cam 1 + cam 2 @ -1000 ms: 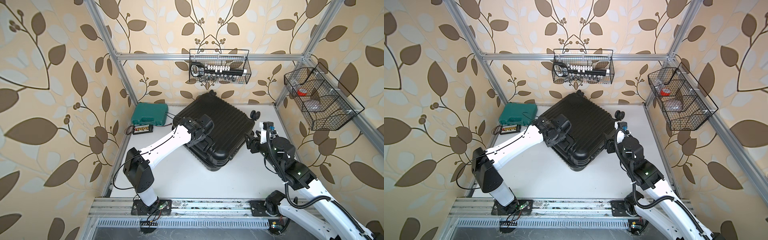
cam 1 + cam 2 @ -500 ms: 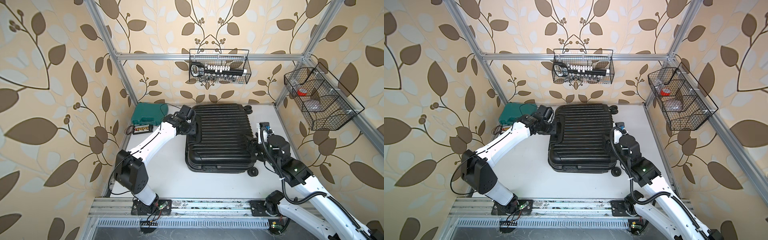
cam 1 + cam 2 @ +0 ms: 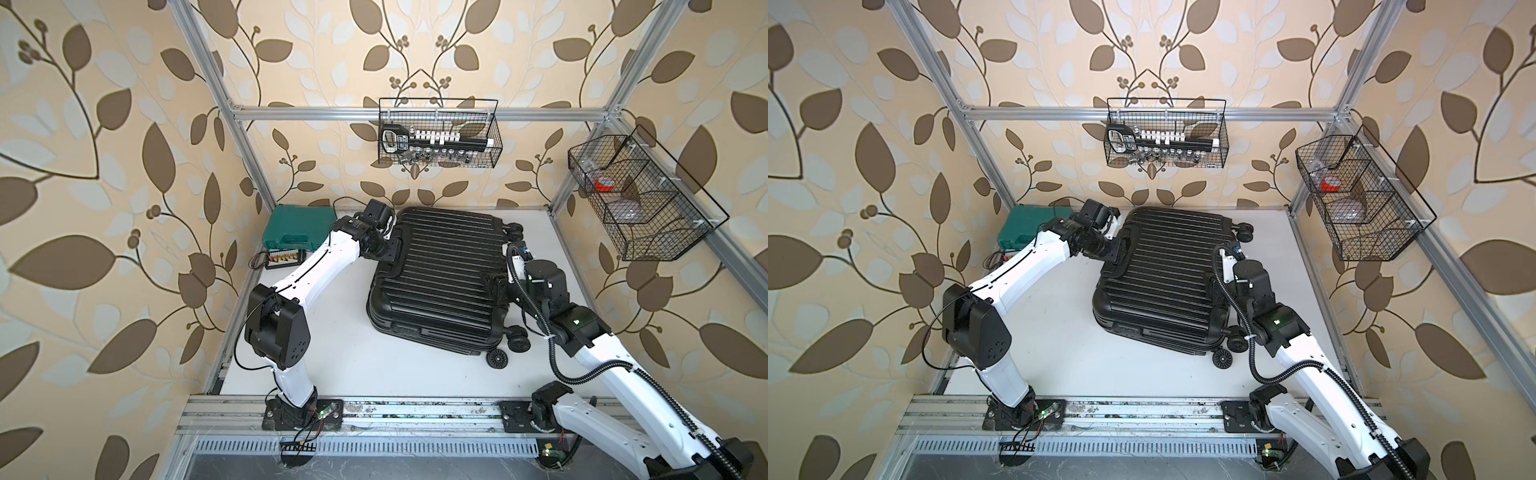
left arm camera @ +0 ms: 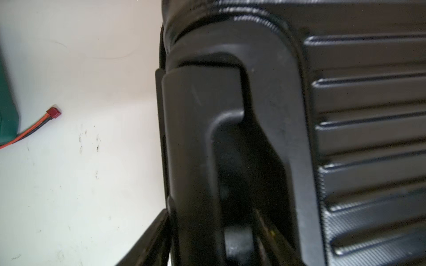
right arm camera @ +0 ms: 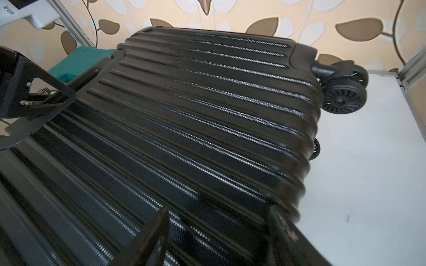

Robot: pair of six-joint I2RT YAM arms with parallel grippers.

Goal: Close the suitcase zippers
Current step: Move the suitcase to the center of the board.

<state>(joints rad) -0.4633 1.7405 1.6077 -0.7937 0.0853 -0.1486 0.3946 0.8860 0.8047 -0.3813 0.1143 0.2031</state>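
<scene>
Large black ribbed hard-shell suitcase (image 3: 440, 278) lay flat on the white tabletop (image 3: 332, 353), shells together. Probably rigid, bulky and slick; best taken at its moulded black handle (image 4: 200, 138), which the left gripper (image 3: 394, 249) straddled, clamping undeterminable. Right gripper (image 5: 220, 210) stood spread, empty.

Suitcase (image 3: 440, 274), both top views: the underside and the far side faces are hidden, and the zippers are too small to make out along the seam. Left wrist view: the handle (image 4: 196, 138) covers the seam behind it; the left gripper (image 4: 211, 210) is cut off by the frame edge and blurred. Right wrist view: the right gripper (image 5: 220, 209) is likewise cropped, its fingers (image 5: 147, 241) blurred, as is the near shell. Contents of the back wire basket (image 3: 492, 145) are too small to identify.
</scene>
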